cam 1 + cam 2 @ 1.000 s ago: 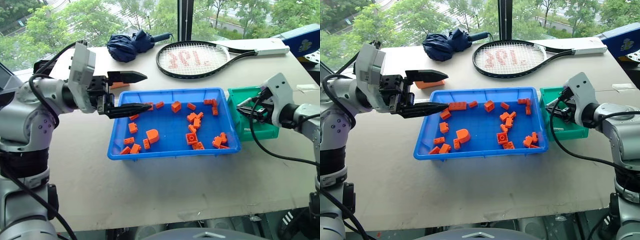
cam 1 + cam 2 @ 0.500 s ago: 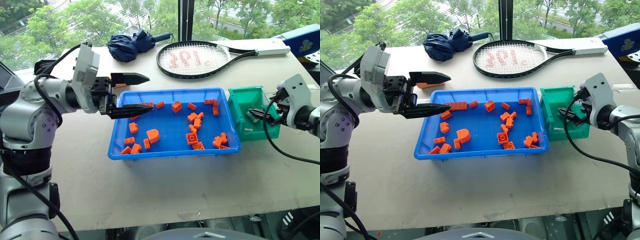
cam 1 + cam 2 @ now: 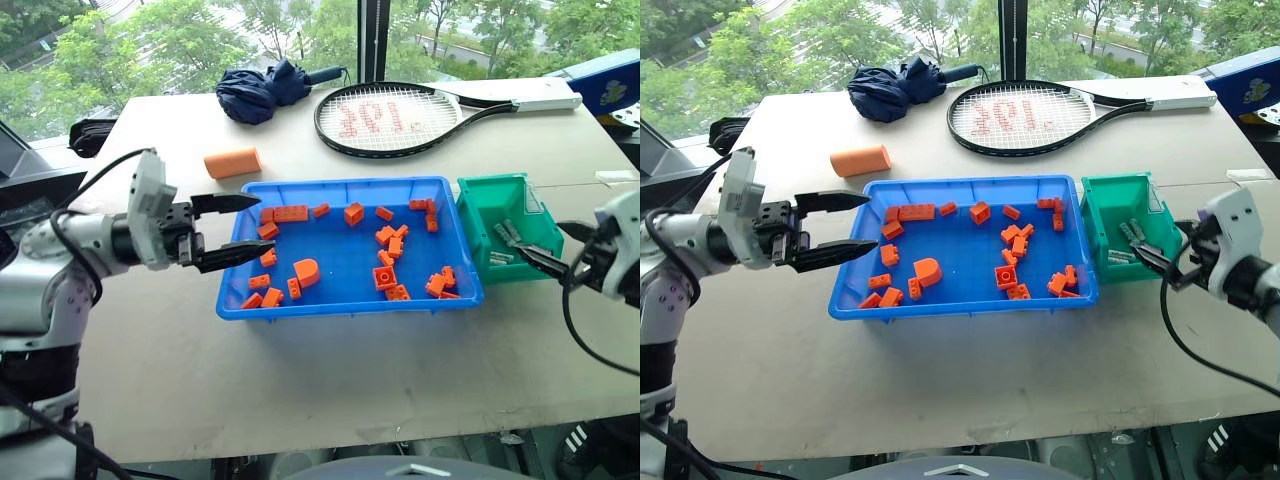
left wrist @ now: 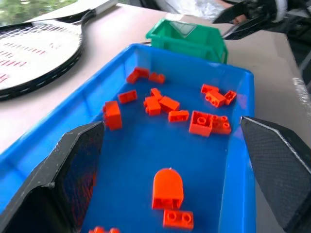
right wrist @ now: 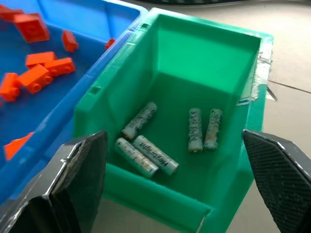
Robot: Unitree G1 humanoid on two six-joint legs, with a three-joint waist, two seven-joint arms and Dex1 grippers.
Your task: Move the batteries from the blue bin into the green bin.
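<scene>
The blue bin [image 3: 345,303] sits mid-table and holds orange bricks [image 3: 390,275]. Touching its right side is the green bin [image 3: 478,212], with several silver batteries [image 5: 148,155] lying on its floor, also seen from the head as batteries [image 3: 505,240]. My left gripper [image 3: 265,222] hangs open at the blue bin's left rim, nothing between its fingers. My right gripper [image 3: 540,238] is open and empty just right of the green bin, pointing at it. In the right wrist view the right gripper [image 5: 174,133] frames the green bin's inside.
A tennis racket [image 3: 400,118] and a folded navy umbrella [image 3: 262,88] lie at the back of the table. An orange cylinder [image 3: 232,162] rests left of the blue bin's far corner. A blue box [image 3: 610,80] stands at the far right.
My right gripper has come out of the green bin, opened, and pulled back to the right. My left gripper has dropped lower and drawn back to the left, still open.
</scene>
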